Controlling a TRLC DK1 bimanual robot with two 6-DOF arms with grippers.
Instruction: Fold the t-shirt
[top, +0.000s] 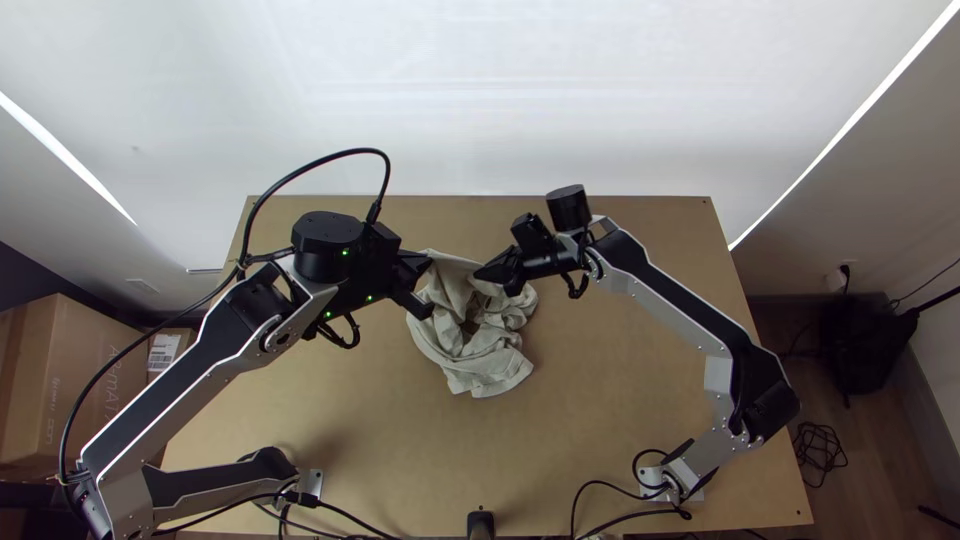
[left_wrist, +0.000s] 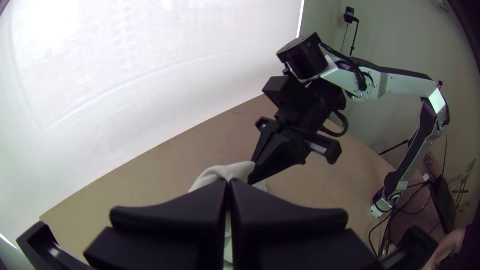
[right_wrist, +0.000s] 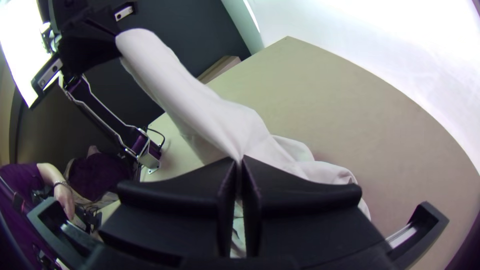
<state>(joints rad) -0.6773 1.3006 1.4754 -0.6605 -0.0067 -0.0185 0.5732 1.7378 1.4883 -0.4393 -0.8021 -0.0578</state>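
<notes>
The t-shirt (top: 485, 355) is lying bunched on the wooden table (top: 620, 400), its upper part rising to both grippers. At its ten o'clock, the left gripper (top: 428, 272) is pinching cloth between closed fingers; near twelve, the right gripper (top: 482, 275) is doing likewise, also covering some fabric. A cardboard box (top: 75, 380) is standing beyond the table at nine o'clock. Folds are obscuring which parts are being gripped.
</notes>
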